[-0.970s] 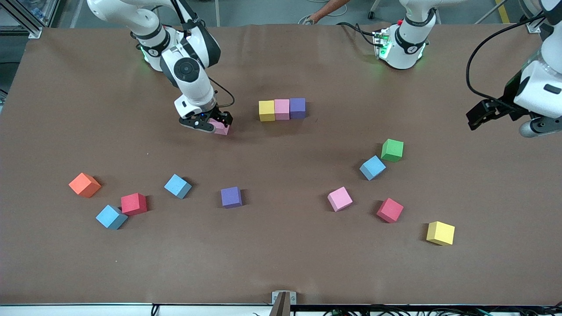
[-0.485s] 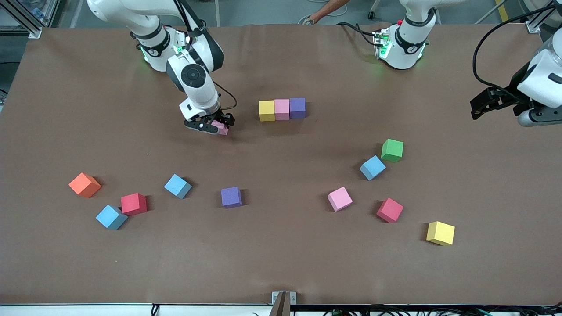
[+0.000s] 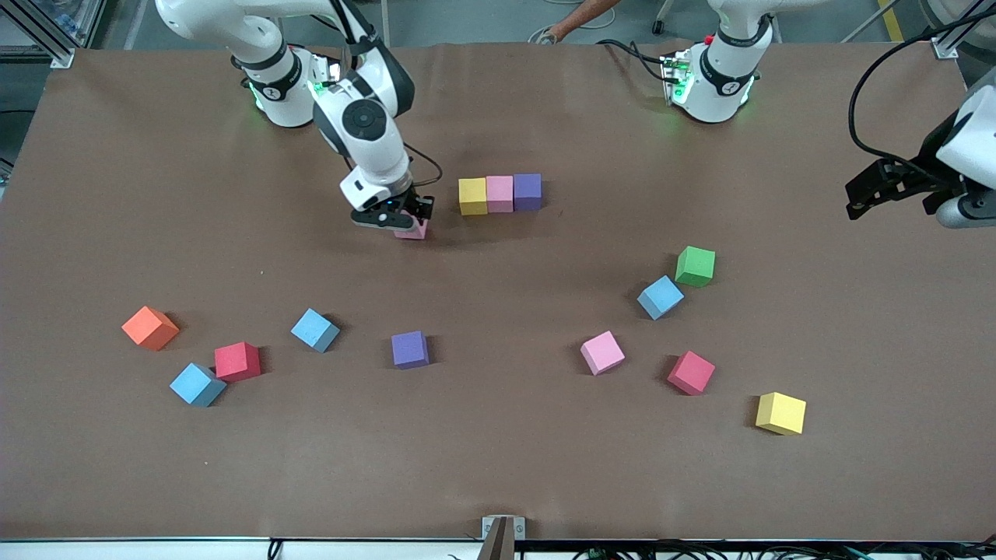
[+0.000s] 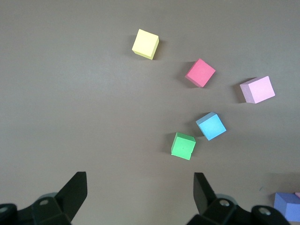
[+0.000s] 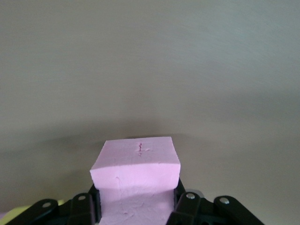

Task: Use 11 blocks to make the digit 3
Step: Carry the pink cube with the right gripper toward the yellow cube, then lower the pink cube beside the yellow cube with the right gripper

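1. Where brown paper covers the table [image 3: 498, 467], loose blocks are scattered nearer the front camera.
2. A pink block [image 3: 412, 229] is pinched by the right gripper [image 3: 401, 220], just beside the yellow-pink-purple row [image 3: 499, 194].
3. The left gripper [image 3: 887, 189] is held spread over the table's edge.

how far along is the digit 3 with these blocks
Early. Done: a bar of three touching cubes, yellow, pink and purple. In hand: the right gripper has its jaws shut on a fourth pink cube, close to the bar's yellow end. The left gripper waits open over the table's left-arm end. Left: ten more cubes, still scattered nearer the front camera.
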Tool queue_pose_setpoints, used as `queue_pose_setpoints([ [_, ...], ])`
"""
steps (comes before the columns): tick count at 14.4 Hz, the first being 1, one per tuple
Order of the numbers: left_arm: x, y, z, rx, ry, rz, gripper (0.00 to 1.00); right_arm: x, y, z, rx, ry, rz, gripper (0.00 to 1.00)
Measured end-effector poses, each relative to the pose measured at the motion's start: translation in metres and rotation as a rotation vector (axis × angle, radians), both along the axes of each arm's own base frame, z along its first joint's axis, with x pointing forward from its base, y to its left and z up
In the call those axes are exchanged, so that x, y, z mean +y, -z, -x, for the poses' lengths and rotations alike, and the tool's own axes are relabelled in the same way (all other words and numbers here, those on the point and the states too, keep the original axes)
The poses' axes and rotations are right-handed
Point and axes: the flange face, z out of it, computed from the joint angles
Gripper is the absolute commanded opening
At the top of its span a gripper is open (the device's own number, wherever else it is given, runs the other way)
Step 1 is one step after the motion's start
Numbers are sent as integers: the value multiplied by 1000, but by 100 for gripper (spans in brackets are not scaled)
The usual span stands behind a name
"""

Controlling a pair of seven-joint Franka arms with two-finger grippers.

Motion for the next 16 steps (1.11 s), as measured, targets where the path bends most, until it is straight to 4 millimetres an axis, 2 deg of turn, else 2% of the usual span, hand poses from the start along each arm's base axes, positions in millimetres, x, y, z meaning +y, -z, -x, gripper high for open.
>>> queue_pose_setpoints([
  [2, -2, 9, -3, 30, -3, 50, 100, 28, -11, -13, 15, -54, 13, 0],
  [5, -28, 8, 0, 39, 41, 63, 100, 67, -20, -34, 30, -92, 27, 0],
  [7, -45, 3, 3, 30, 72, 57, 100, 86, -21, -38, 26, -105, 15, 0],
  [9, -51, 1, 5, 28, 83, 58, 100, 103, -22, -35, 36, -101, -12, 0],
  [12, -47, 1, 4, 29, 77, 58, 100, 117, -24, -29, 41, -111, -27, 0],
  [16, -51, 1, 5, 30, 83, 53, 100, 120, -19, -22, 60, -121, -12, 0],
])
